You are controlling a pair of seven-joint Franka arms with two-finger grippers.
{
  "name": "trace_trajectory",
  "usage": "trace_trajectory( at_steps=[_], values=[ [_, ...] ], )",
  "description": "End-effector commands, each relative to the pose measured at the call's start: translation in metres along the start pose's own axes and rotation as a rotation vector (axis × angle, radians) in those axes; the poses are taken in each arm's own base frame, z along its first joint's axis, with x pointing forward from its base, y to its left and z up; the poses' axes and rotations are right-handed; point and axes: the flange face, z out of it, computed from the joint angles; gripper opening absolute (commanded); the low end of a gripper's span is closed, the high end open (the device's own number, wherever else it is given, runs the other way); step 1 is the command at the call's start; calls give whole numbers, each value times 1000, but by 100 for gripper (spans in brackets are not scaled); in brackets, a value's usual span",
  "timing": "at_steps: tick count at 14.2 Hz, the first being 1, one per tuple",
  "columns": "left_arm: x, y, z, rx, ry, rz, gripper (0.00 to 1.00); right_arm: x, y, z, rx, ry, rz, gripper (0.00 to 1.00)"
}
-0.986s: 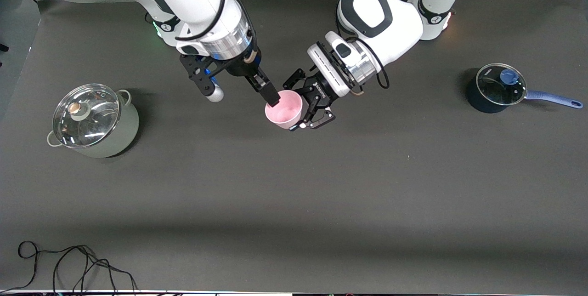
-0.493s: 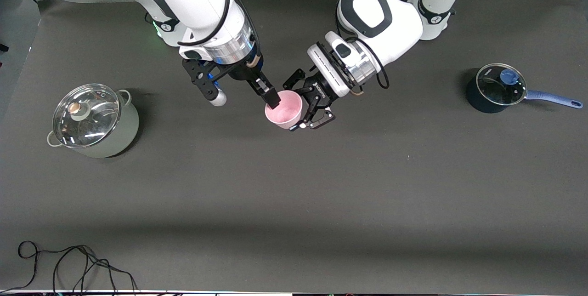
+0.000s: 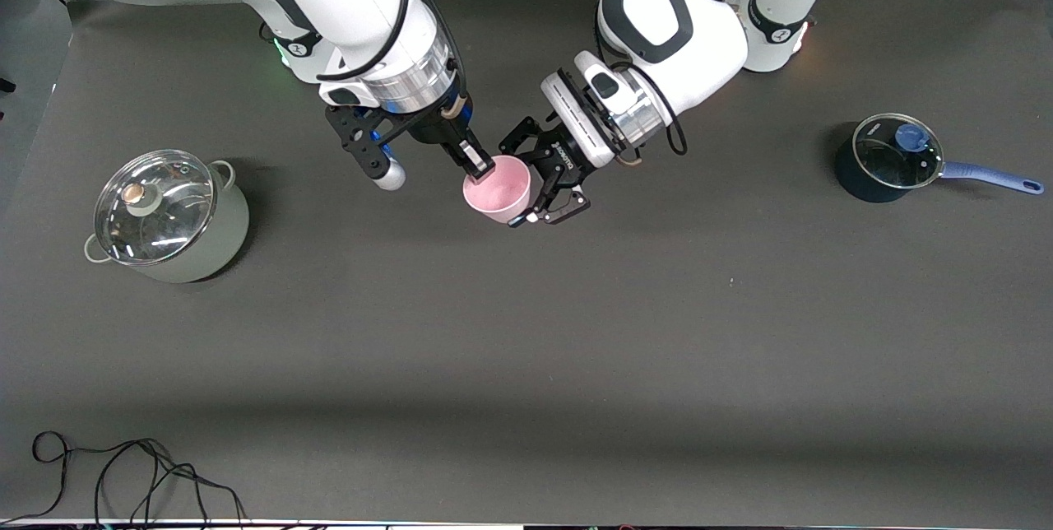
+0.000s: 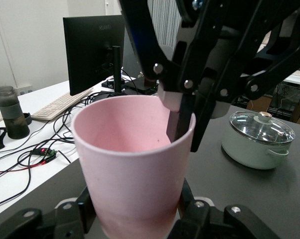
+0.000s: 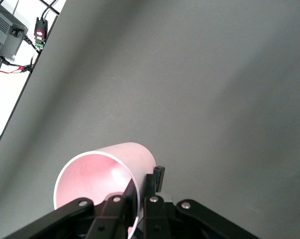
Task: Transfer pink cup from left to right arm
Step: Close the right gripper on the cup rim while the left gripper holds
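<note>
Dark table (image 3: pixel 576 332). Lidded grey-green stockpot (image 3: pixel 169 216) at right arm's end; blue saucepan (image 3: pixel 892 156) with glass lid at left arm's end. Left gripper (image 3: pixel 539 188) clamped round pink cup (image 3: pixel 497 189) body, cup upright, held above table middle. Right gripper (image 3: pixel 477 164) pinched on cup rim, one finger inside, one outside. Black cable (image 3: pixel 132 472) near front edge.

Both arms crowd the table's (image 3: pixel 526 332) middle: the left gripper (image 3: pixel 539 188) and right gripper (image 3: pixel 481 168) each clamp the pink cup (image 3: pixel 496 191) in the air. Below them lies open mat. The lidded pot (image 3: pixel 164 217) blocks the right arm's end, the blue saucepan (image 3: pixel 892 158) the left arm's end. A cable (image 3: pixel 123 472) trails along the near edge.
</note>
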Motion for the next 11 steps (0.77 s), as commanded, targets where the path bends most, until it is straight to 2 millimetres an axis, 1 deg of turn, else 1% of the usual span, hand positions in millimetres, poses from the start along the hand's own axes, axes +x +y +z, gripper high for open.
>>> trace_trajectory(
  at_steps=[1, 2, 3, 4, 5, 6, 8, 10, 11],
  values=[
    [1, -14, 0, 38, 1, -41, 32, 4, -1, -2, -11, 20, 1, 0],
    [1, -16, 0, 42, 2, -45, 33, 5, -1, -2, -11, 20, 0, 0],
    [2, -16, 0, 43, 2, -44, 37, 6, -1, -3, -9, 20, 0, 0],
    [3, -13, 2, 38, 3, -42, 47, 6, -1, -3, -9, 20, 0, 0],
    [4, -14, 1, 40, 7, -45, 58, 8, -1, -4, -7, 21, 1, 0],
    [5, -13, 2, 39, 8, -52, 63, 8, -1, -4, -7, 20, 1, 0],
    [5, -15, 1, 45, 8, -55, 79, 8, -1, -4, -7, 20, 1, 0],
    [5, -14, 1, 46, 6, -54, 99, 8, -1, -4, -7, 21, 1, 0],
    [4, -16, 0, 52, 4, -53, 99, 9, -1, -5, -6, 22, 2, 0]
  ],
)
